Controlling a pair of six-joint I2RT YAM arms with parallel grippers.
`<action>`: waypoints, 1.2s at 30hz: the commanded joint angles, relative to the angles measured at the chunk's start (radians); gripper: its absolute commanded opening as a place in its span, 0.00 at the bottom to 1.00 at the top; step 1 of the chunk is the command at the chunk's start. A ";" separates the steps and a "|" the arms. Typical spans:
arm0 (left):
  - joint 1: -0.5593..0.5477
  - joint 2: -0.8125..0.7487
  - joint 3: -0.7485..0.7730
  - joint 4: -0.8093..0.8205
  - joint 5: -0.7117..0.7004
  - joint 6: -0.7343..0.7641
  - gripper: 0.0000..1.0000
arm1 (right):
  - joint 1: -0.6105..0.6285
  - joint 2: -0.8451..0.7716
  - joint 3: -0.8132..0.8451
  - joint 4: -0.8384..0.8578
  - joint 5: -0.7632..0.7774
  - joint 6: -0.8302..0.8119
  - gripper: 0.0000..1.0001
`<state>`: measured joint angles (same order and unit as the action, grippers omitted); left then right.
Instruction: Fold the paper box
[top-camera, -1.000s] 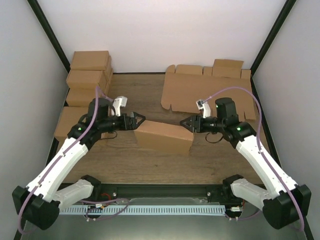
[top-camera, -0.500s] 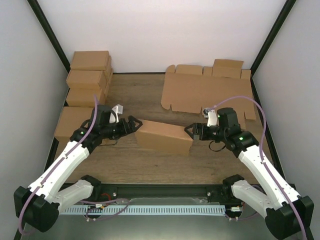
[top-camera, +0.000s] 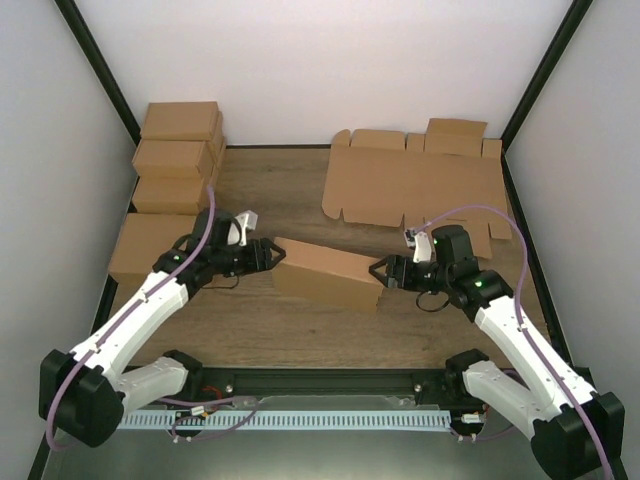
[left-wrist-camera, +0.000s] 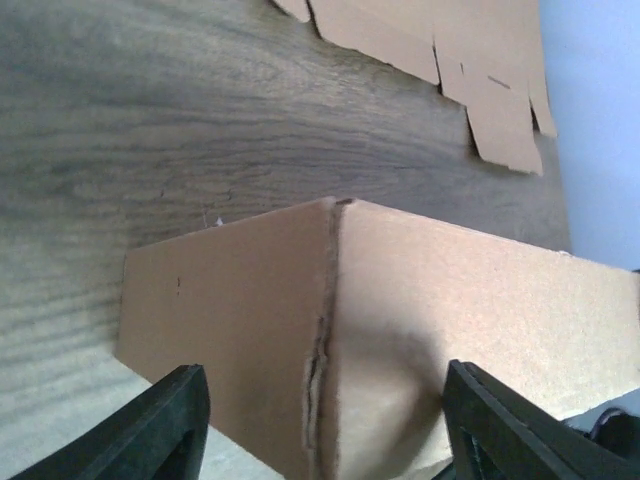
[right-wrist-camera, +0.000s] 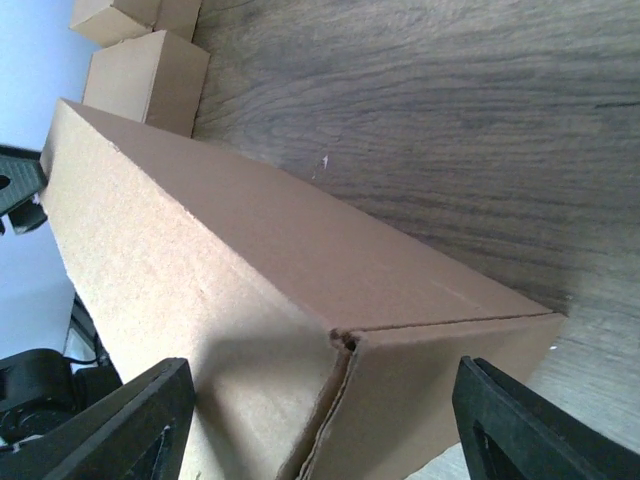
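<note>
The paper box (top-camera: 325, 273) lies closed on the wooden table, a long brown cardboard shape slanting from upper left to lower right. My left gripper (top-camera: 272, 252) is at its left end, open, with its fingers either side of the box's corner edge (left-wrist-camera: 330, 330). My right gripper (top-camera: 380, 272) is at the right end, also open. In the right wrist view the box (right-wrist-camera: 230, 290) fills the space ahead of the right gripper (right-wrist-camera: 320, 430), its corner seam centred between the fingers. In the left wrist view the left gripper (left-wrist-camera: 320, 430) frames the other end the same way.
A stack of plain brown cartons (top-camera: 178, 150) stands at the back left, with another carton (top-camera: 145, 245) beside my left arm. Flat notched cardboard sheets (top-camera: 410, 185) lie at the back right. The enclosure's white walls close in both sides.
Both grippers have dropped lower and moved slightly apart at the box's ends. The right jaws have opened wider, and the left jaws have narrowed a little. The box has barely shifted.
</note>
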<state>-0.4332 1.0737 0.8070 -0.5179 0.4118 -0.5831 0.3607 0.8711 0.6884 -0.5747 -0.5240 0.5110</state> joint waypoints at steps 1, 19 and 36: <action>0.004 0.044 0.053 -0.003 0.023 0.095 0.62 | 0.000 -0.002 -0.001 -0.017 -0.033 0.034 0.71; -0.014 -0.168 -0.044 0.338 0.047 0.215 0.40 | 0.035 0.054 0.150 0.288 -0.060 -0.095 0.57; -0.017 -0.625 -0.449 0.153 -0.108 -0.625 1.00 | 0.152 -0.369 -0.385 0.361 0.272 0.170 1.00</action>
<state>-0.4477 0.4541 0.4431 -0.4088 0.1871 -0.9470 0.5083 0.5159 0.2535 -0.1799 -0.3164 0.5632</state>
